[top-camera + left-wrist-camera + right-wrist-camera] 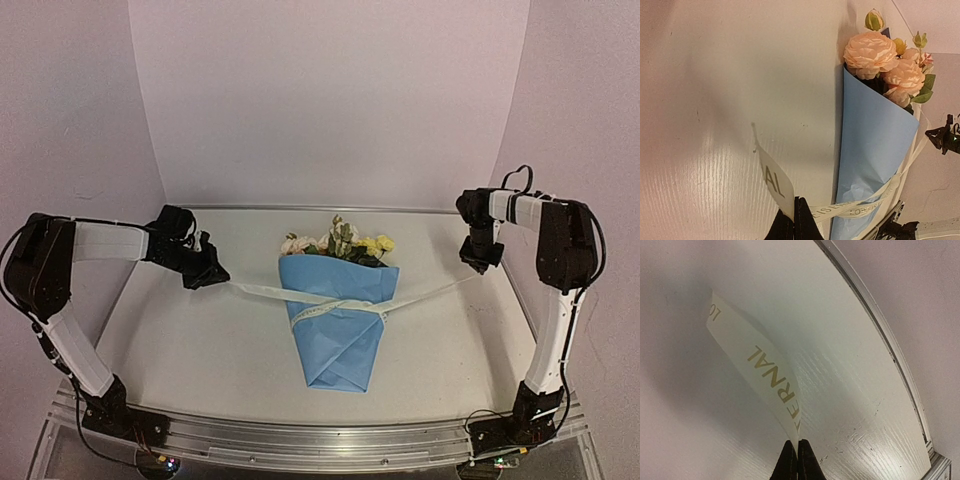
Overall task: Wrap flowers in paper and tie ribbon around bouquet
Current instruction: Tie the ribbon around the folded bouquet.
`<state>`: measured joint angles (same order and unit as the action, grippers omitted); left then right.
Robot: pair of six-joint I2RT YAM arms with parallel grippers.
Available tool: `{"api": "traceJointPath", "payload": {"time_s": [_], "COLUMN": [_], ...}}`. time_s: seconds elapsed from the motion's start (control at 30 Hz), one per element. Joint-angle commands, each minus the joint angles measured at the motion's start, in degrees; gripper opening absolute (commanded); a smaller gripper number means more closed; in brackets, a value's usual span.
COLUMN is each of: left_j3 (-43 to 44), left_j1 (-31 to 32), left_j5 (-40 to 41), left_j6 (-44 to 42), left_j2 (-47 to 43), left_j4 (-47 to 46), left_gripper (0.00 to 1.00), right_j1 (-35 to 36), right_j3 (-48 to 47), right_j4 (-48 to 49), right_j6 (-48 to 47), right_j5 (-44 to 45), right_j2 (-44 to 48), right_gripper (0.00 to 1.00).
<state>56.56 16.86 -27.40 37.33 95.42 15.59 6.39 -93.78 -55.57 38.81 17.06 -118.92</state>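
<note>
Wrapping judged complete: the paper (336,352) cones the flowers (340,242), and the ribbon (330,307) loops the waist of the bouquet (340,285), its ends clenched by left gripper (213,274) and right gripper (481,263) flanking the bouquet; knot tightening appears outstanding.

One white table (190,340) is carrying one light-blue folded paper cone (338,320), one small bunch of pink, cream and yellow flowers (340,240) and one long narrow off-white ribbon (262,290) with printed lettering, while two black two-finger grippers, one left gripper (216,274) and one right gripper (482,264), are flanking them.
</note>
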Motion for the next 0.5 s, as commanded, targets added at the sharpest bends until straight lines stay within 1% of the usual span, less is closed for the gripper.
{"api": "traceJointPath", "payload": {"time_s": [0.0,0.13,0.27,0.3,0.37,0.47], "left_j3": [-0.3,1.0,0.4,0.3,0.8,2.1], "left_j1": [0.7,3.3,4.5,4.8,6.1,8.0], "left_j5": [-5.9,-5.8,-5.0,-5.4,-5.7,-5.3], "left_j6": [-2.2,-1.8,-0.9,-0.4,0.1,0.7], "left_j2": [-1.3,1.4,2.9,3.3,4.5,6.0], "left_j4": [-1.7,-1.6,-2.4,-3.0,-3.6,-4.1], "left_gripper": [0.00,0.00,0.00,0.00,0.00,0.00], "right_j1": [-0.3,-1.2,-3.2,-3.2,-2.7,0.1], "right_j3": [1.6,5.4,5.6,5.4,5.3,6.7], "right_j4": [-2.5,-2.5,-2.6,-2.6,-2.3,-1.0], "right_j6": [-0.7,-1.1,-1.3,-1.3,-1.1,-2.3], "right_j5": [2.7,4.7,2.7,1.6,-2.3,-3.8], "right_j2": [3.9,6.6,6.1,6.1,6.3,8.4], "right_gripper": [0.00,0.02,0.06,0.10,0.27,0.45]}}
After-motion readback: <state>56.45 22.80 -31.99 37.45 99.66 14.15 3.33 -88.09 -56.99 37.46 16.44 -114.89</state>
